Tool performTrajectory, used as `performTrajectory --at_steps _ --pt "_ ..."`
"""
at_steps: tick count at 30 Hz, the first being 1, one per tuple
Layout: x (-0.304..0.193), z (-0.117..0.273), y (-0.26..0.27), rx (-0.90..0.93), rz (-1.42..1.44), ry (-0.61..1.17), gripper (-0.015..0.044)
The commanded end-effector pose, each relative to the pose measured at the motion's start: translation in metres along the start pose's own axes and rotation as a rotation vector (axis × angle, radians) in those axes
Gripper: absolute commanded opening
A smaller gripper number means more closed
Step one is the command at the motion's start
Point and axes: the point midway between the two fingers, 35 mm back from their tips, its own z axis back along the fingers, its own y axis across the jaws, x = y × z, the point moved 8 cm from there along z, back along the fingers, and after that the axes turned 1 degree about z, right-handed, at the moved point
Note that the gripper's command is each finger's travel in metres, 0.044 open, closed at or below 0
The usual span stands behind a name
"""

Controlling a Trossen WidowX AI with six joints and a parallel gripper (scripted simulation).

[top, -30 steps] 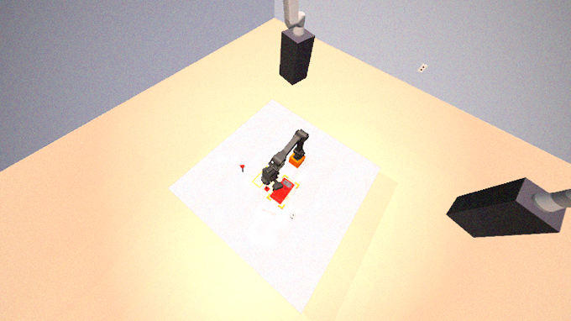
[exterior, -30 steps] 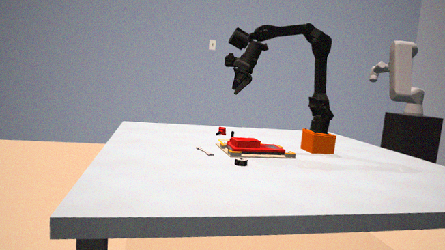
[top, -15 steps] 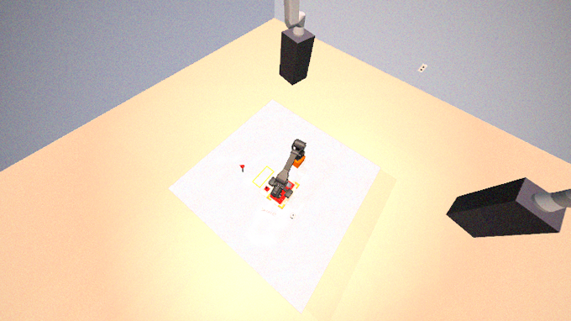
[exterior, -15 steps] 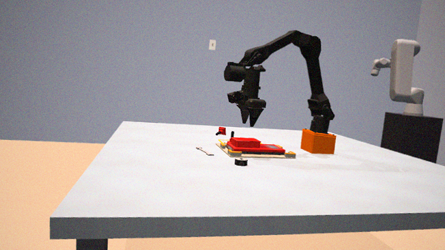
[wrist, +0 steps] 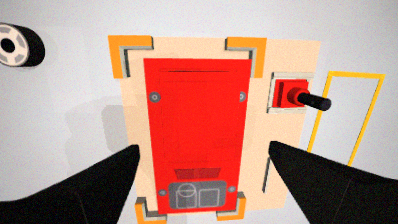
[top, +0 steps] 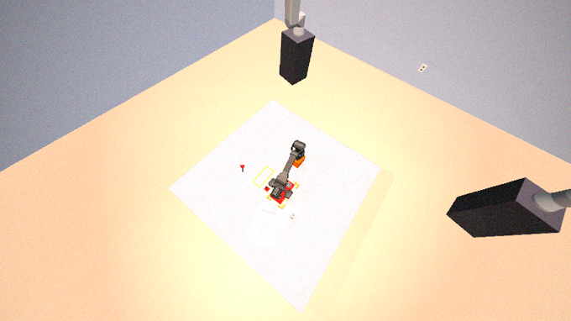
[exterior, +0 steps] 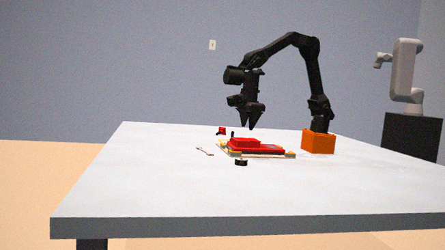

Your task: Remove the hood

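Observation:
The red hood point(exterior: 245, 142) point(wrist: 200, 120) is a raised block on the front part of the red toy car point(exterior: 271, 148), which sits between orange corner brackets on a beige board point(wrist: 295, 142). A grey window panel point(wrist: 197, 194) shows at the car's other end. My gripper point(top: 280, 188) point(exterior: 247, 127) point(wrist: 206, 148) is open and empty, pointing down above the car. In the wrist view its fingers stand to the left and right of the red body, with a gap on each side. The marked area, a yellow outline point(top: 260, 173) point(wrist: 356, 75), lies beside the board, with nothing seen inside it.
A red piece with a black peg point(top: 266, 188) point(wrist: 295, 94) stands in a holder on the board, towards the marked area. A loose red and black piece point(top: 242, 166) point(exterior: 221, 130) lies beyond that area. A wheel point(exterior: 241, 162) point(wrist: 14, 45) and a pale bar point(exterior: 204, 151) lie near the board.

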Motion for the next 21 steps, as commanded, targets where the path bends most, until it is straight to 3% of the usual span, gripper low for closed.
performTrajectory --at_steps 1,21 --pt "0.000 -0.004 0.000 -0.003 0.005 0.002 0.0440" --pt "0.000 -0.024 0.000 -0.003 0.005 0.002 0.0440"
